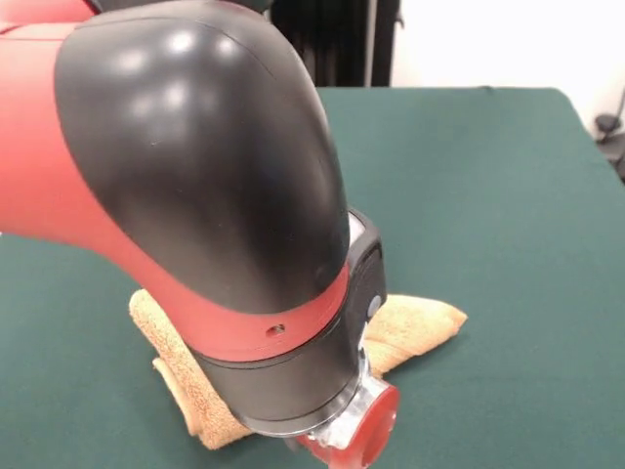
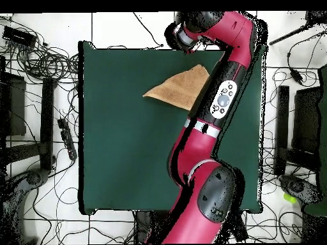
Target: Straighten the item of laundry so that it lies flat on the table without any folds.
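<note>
You have the arm (image 1: 195, 186) bent low over the table (image 1: 488, 195), its big black-and-red elbow filling most of the front view. The fingers themselves are hidden: only the wrist end and a red round part (image 1: 366, 430) show at the bottom edge of the front view, so you cannot tell whether they are apart or together. The towel (image 1: 415, 327) lies on the table under and behind that wrist end, bunched, with one pointed corner sticking out to one side and a folded lump on the other. From overhead, the towel (image 2: 179, 86) reads as a rough triangle near the table's edge farthest from the base, partly covered by the arm (image 2: 220, 105) that crosses it.
</note>
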`<state>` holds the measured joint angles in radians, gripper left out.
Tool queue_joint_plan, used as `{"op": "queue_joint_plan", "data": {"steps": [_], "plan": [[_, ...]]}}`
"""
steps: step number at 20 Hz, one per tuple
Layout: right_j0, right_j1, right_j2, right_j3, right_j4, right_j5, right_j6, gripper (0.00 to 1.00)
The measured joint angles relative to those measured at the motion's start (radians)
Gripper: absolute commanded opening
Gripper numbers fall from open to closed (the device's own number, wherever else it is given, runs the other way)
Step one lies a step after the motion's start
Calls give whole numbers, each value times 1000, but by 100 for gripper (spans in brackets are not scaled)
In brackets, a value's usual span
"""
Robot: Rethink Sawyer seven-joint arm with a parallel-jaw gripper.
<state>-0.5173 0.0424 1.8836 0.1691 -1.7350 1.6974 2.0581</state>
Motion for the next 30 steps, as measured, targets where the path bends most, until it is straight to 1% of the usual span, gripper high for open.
{"op": "queue_joint_plan", "data": {"steps": [3, 6, 10, 11, 13, 15, 16, 18, 20, 21, 22, 25, 26, 30], "plan": [[-8, 7, -47, 31, 56, -4, 0, 100], [-28, 22, -124, 80, 139, -4, 0, 100], [-52, 39, -222, 123, 215, -1, 0, 100], [-55, 42, -235, 127, 223, 4, 0, 100], [-61, 48, -277, 131, 242, 36, 0, 100], [-65, 46, -316, 137, 265, 93, 0, 100], [-70, 43, -340, 147, 290, 132, 0, 100], [-92, 29, -397, 200, 370, 202, 0, 100], [-109, 21, -426, 237, 420, 228, 0, 100], [-131, 7, -463, 284, 477, 250, 0, 100], [-143, -3, -487, 310, 511, 259, 0, 100], [-156, -16, -520, 336, 544, 263, 0, 100], [-163, -32, -560, 355, 566, 262, 0, 100], [-161, -47, -626, 361, 581, 254, 0, 100]]}}
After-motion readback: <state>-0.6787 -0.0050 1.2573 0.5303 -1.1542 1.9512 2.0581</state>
